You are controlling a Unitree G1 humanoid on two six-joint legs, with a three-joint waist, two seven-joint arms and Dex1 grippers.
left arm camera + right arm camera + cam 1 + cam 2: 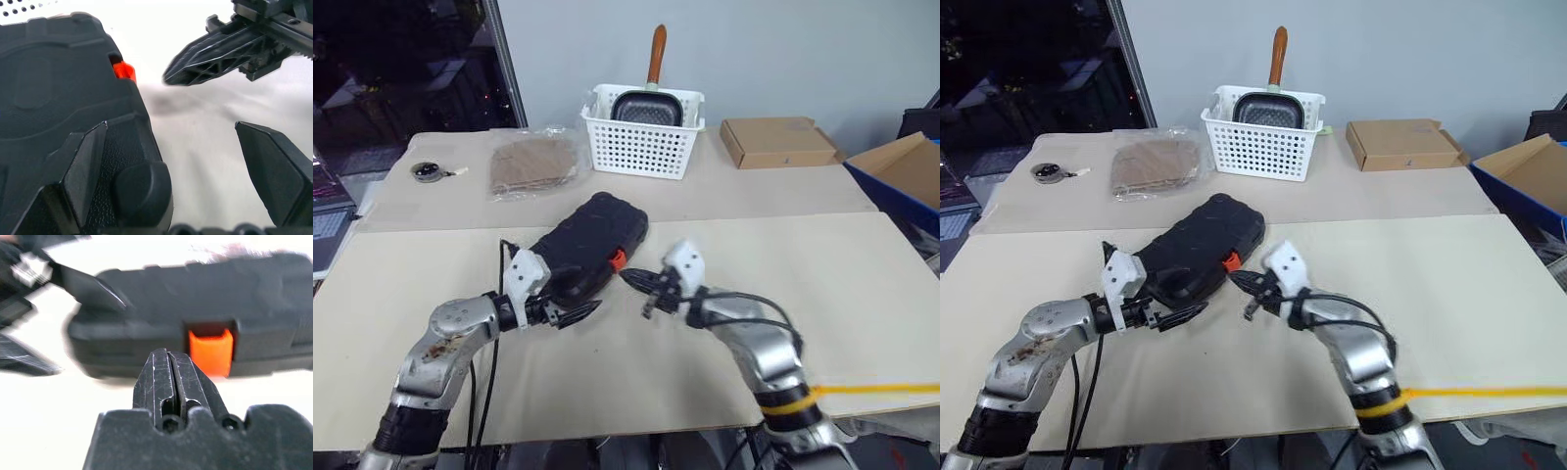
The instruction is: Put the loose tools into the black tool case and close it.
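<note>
Our right wrist view shows our right gripper (168, 363) pinched together, empty, just before the closed case's (589, 245) orange latch (210, 351); our left gripper (171, 161) gapes wide, empty, at the case's near end.

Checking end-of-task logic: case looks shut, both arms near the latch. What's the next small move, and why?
Probably back both arms off the black tool case and stop. Its two halves look closed together with the orange latch at the front edge. The right tool has its jaws together just short of that latch, touching nothing; the left tool stands open at the case's corner, holding nothing. I can't confirm the latch has clicked.
</note>
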